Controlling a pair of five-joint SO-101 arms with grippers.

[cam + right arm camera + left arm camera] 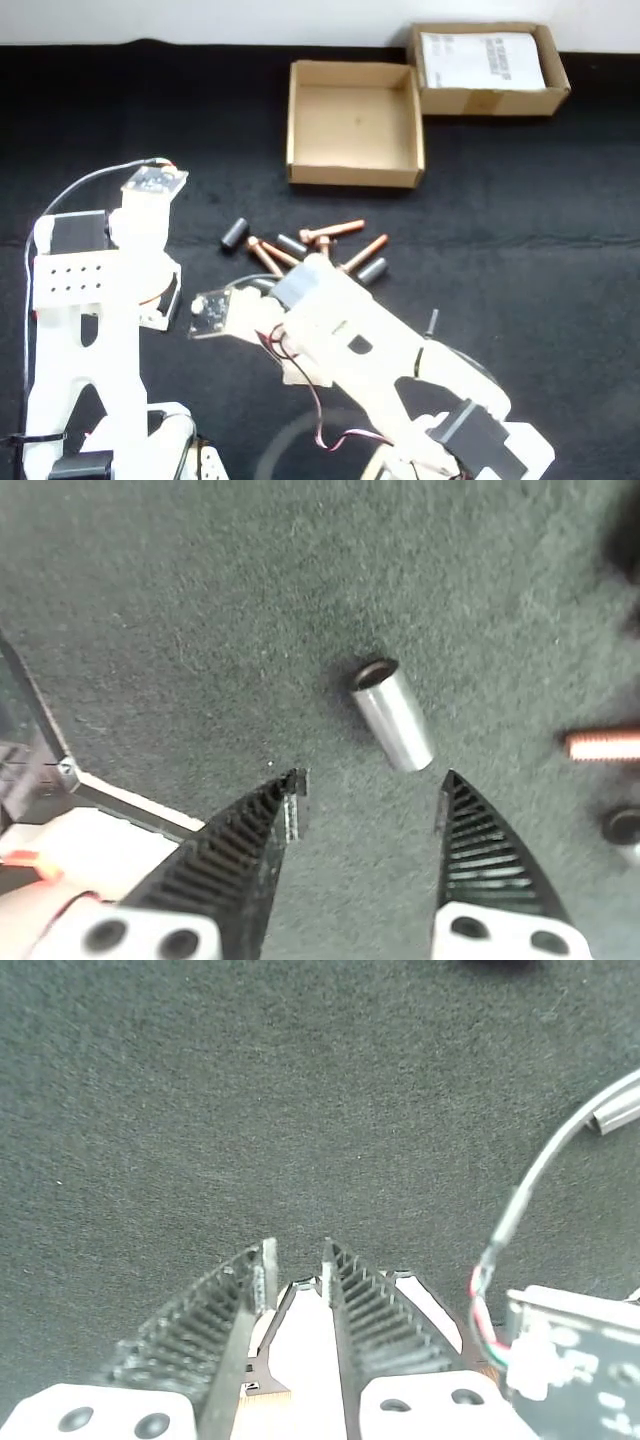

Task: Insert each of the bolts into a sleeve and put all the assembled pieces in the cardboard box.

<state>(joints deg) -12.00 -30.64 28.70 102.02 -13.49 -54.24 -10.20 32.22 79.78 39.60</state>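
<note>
Our right gripper [372,780] hangs with its fingers spread wide, a steel sleeve [392,718] lying on the cloth [200,600] just ahead of them, lined up, we judge, for a pinch. Our left gripper [298,1252], fingers barely apart and empty, waits aside. Beyond, bolts [333,230] lie scattered; farther, the cardboard box [350,177] holds nothing.
</note>
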